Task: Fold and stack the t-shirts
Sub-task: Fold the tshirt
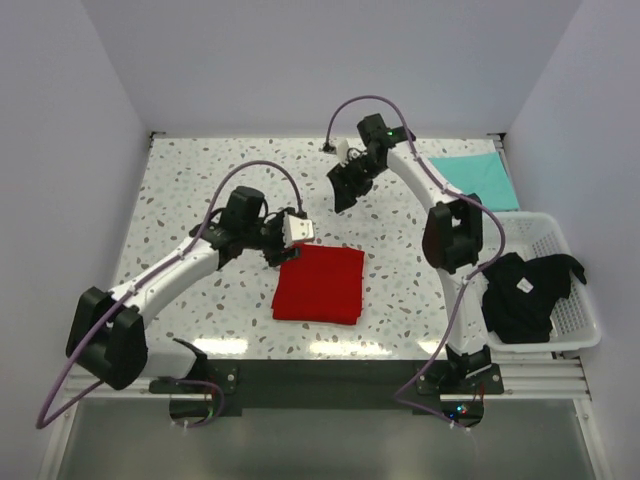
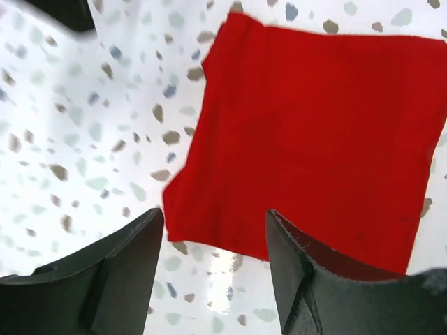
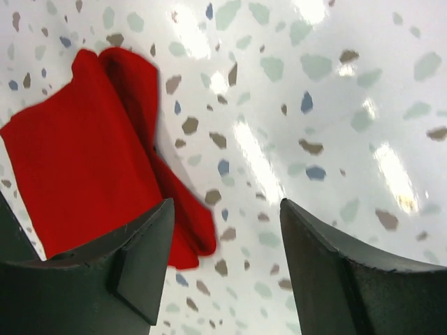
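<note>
Lying folded square near centre, the red t-shirt [image 1: 320,285] looks finished, so my left claw [image 2: 215,230] hangs released at its far-left corner and my right claw [image 3: 227,216] is released beyond. The mint-teal t-shirt [image 1: 478,180] lies far right; the black t-shirt [image 1: 525,295] waits in the basket [image 1: 578,325].

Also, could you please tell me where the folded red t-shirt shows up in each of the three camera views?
Top external: the red t-shirt lies folded near the centre, slightly below the middle.
Left wrist: the red t-shirt fills the upper right and centre.
Right wrist: the red t-shirt sits at the left side, from upper to lower left.
Shared landmark: the speckled tabletop lies under it in all three views.
</note>
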Motion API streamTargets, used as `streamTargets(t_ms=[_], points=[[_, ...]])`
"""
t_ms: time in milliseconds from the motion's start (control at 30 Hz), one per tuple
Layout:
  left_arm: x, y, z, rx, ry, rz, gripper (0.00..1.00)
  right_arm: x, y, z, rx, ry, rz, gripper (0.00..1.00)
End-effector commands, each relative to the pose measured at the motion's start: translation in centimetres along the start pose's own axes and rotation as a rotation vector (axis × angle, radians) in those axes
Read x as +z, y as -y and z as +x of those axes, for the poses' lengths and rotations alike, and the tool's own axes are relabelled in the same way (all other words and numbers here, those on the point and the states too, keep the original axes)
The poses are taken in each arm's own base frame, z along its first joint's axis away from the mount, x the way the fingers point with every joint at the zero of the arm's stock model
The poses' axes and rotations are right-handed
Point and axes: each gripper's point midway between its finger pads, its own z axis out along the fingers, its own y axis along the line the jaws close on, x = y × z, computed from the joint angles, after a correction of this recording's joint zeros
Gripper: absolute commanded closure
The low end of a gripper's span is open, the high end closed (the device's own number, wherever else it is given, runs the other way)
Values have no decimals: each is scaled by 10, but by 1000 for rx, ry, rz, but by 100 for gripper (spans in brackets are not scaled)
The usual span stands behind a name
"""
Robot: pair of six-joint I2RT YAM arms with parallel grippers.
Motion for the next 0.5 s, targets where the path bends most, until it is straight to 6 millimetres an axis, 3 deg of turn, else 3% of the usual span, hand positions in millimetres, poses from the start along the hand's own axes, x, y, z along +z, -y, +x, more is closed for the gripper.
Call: streamTargets(t_ms=[0,133,167,267,467], points=[[1,7,11,-252,-7,122,35,-43,-18,9,-52,-23,20,34],[11,-20,24,-354,-26,103,32,-40,-33,41,-41,-73,-8,34],[18,-28,30,-368,-35,97,31,-32,-36,53,-32,-93,-20,34],[30,-45,54,-395,-96,39,31,-20,-41,66,-39,-99,-24,34],[50,-46,75,-446,-120,88,35,8,-35,86,-46,-139,-24,34]])
